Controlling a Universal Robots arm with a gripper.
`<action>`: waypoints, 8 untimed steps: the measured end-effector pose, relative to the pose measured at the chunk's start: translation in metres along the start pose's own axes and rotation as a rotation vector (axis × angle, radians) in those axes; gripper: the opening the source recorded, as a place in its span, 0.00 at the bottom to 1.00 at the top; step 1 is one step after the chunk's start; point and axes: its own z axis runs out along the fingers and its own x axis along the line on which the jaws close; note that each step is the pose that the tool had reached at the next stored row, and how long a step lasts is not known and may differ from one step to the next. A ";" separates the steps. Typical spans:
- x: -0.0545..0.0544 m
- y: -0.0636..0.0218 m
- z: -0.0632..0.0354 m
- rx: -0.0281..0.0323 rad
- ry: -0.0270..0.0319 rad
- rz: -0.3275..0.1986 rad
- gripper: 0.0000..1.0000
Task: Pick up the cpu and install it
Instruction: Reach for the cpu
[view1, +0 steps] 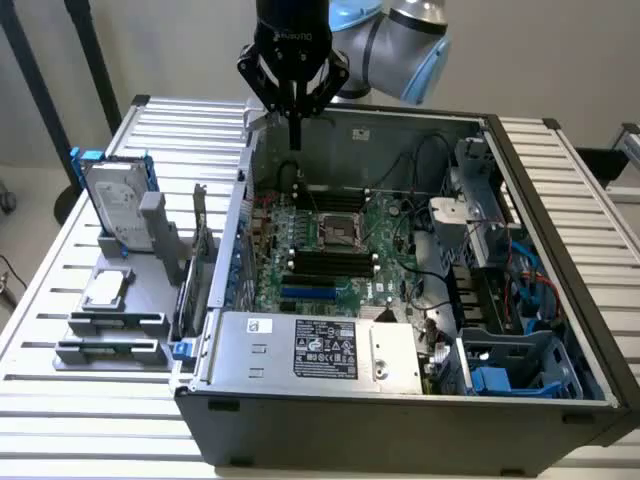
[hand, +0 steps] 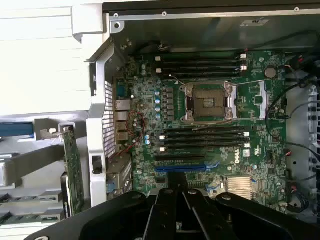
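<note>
The cpu (view1: 107, 289), a small flat square chip with a shiny silver top, lies on a grey holder (view1: 110, 325) at the exterior view's left, outside the computer case. My gripper (view1: 296, 138) hangs over the back of the open case, well away from the cpu, shut with nothing between its fingers. On the green motherboard (view1: 380, 225) the cpu socket (view1: 340, 232) stands open and empty, its metal frame lifted. In the wrist view the socket (hand: 209, 102) lies beyond the closed black gripper (hand: 176, 181).
A big silver hard drive with a blue bracket (view1: 118, 203) stands upright behind the cpu. Dark memory sticks (view1: 110, 350) lie in the holder's front slots. The case walls (view1: 240, 210), power supply (view1: 320, 350), cables and blue drive bays (view1: 510, 375) crowd the case.
</note>
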 end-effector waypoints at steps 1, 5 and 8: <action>0.000 0.0000 0.0000 0.0000 0.0000 0.000 0.11; 0.000 0.0000 0.0000 0.0000 0.0000 0.000 0.11; 0.000 0.0000 0.0000 0.0000 0.0000 0.000 0.11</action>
